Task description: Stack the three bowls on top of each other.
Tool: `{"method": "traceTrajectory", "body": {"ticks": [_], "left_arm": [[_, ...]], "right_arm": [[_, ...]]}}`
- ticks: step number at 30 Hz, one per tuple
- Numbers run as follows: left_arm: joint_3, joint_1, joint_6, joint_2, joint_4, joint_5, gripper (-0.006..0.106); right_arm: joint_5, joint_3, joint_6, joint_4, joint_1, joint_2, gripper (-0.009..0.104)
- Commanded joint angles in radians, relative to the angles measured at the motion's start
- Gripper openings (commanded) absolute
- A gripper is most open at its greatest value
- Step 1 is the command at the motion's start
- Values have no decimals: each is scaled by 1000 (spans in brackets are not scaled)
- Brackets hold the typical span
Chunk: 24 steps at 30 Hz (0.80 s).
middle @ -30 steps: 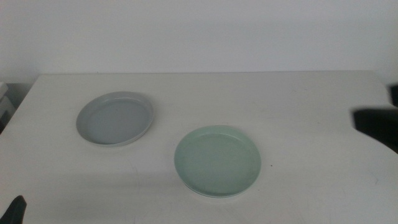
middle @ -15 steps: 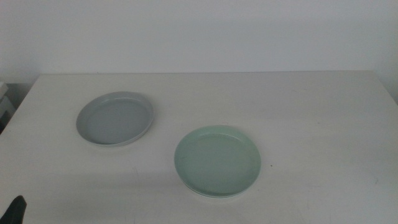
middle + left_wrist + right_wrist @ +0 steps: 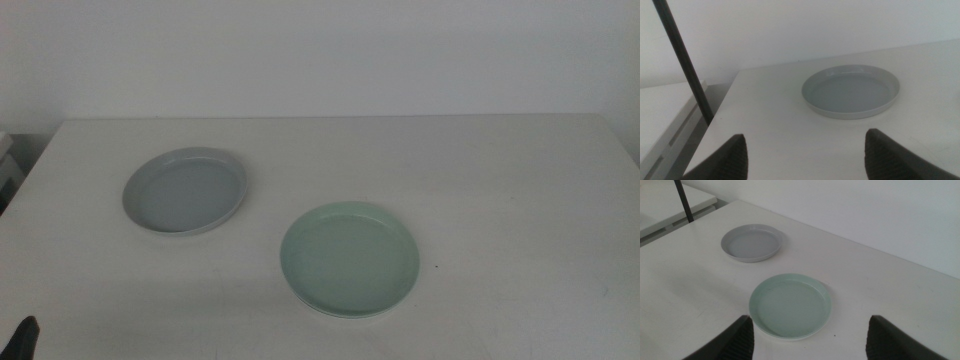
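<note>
Bowls in sight: two separate dishes, one grey-blue, one mint green; under the green one's near edge a thin pale rim peeks out, which may be a third dish, but I cannot tell for sure.
Grey-blue bowl (image 3: 185, 190): sits alone and upright on the table (image 3: 500, 200), straight ahead of the left gripper and near it, nothing inside.
Green bowl (image 3: 350, 259): upright on the table, directly ahead of the right gripper and closer to it than the grey-blue one, which lies beyond it; the two are clearly apart, not touching.
Left gripper (image 3: 805, 152): one, jaws spread wide and holding nothing, low over the table's near corner; in the middle view only a dark tip shows at the bottom edge.
Right gripper (image 3: 810, 335): one, jaws spread wide with nothing between them, raised above the table on the near side of the green bowl; it does not show in the middle view.
Contact: neither gripper touches any bowl.
Pole (image 3: 682, 60): one thin dark rod stands off the table's edge, to the side of the left gripper.
Side surface (image 3: 665, 107): one lower white surface beyond that edge.
</note>
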Motion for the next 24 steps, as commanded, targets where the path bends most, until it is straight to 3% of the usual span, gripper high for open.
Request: {"method": "traceTrajectory", "body": {"ticks": [1,11,24], "left_arm": [[-4,2,-3,-14,5,-77,77],[-290,2,-83,364,-9,-41,77],[-983,2,-97,1037,-64,319,77]], "right_arm": [[-73,-21,-8,11,-7,8,57],[-73,-21,-8,11,-7,8,57],[-73,-21,-8,11,-7,8,57]]}}
